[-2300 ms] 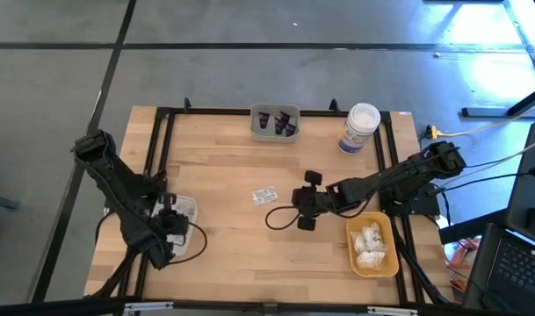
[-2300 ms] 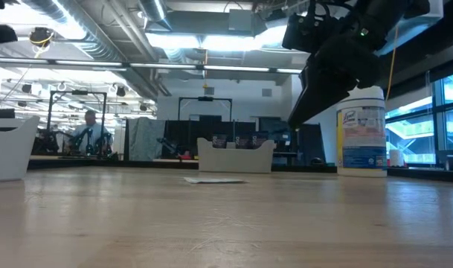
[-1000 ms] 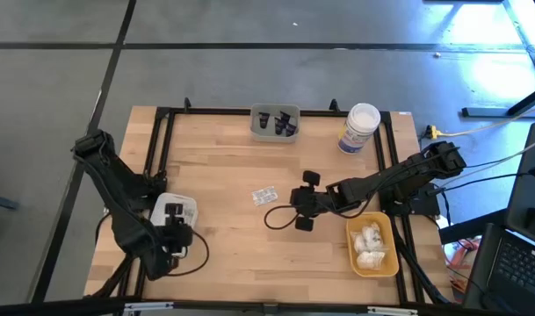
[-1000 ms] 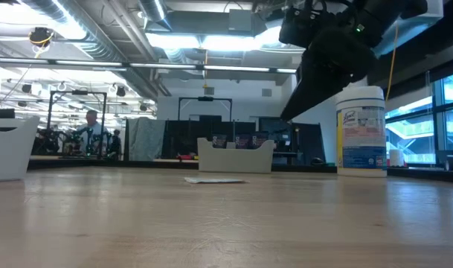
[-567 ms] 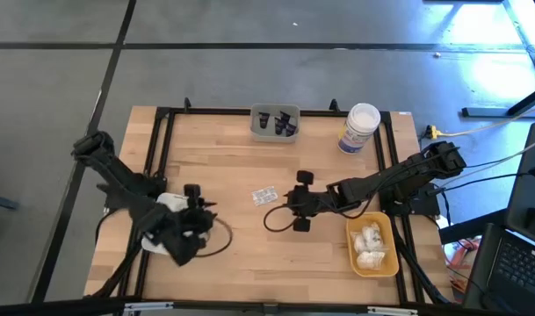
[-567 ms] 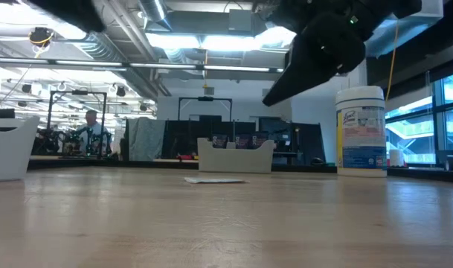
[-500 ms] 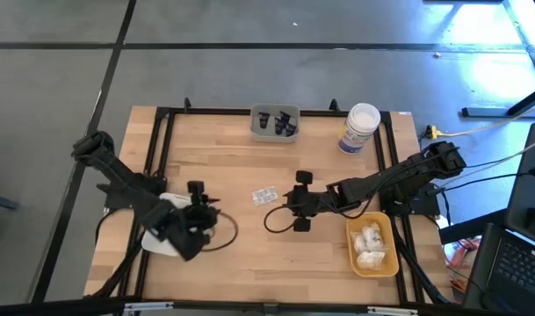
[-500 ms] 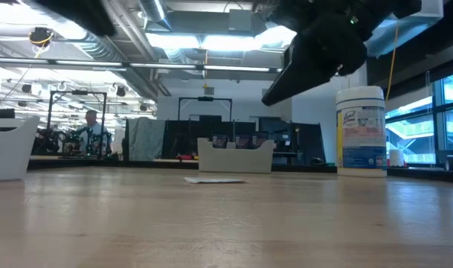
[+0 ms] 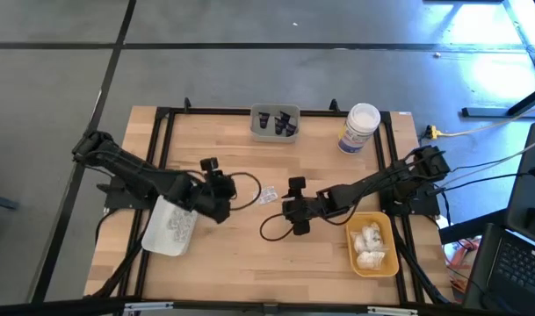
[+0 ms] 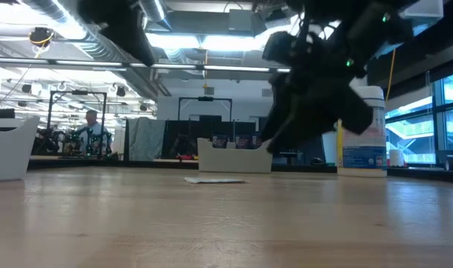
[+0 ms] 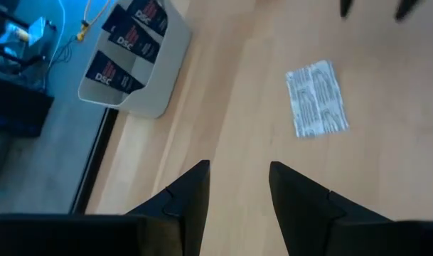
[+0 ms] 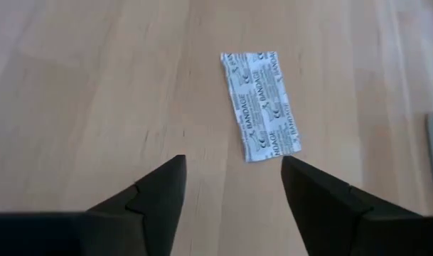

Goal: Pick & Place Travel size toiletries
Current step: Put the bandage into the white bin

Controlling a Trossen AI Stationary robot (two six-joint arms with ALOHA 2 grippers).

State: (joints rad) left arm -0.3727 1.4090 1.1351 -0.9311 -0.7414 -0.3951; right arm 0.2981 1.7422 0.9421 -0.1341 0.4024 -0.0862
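right wrist view: right gripper (image 12: pixel 230 188) nearest, fingers spread wide with nothing between, aimed just short of the bandage strip (image 12: pixel 260 104) lying flat on bare table (image 12: pixel 81 85), likely lining up a pick. left gripper (image 11: pixel 239 186) likewise open and empty. farther off in the left wrist view, grey tray (image 11: pixel 134 58) with dark packets.

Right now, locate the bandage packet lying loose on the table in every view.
High view: bandage packet mid-table, between both claws.
Low view: thin flat strip in front of the grey tray.
Left wrist view: upper right; grey tray shows too.
Right wrist view: centre, tray not clearly in view.
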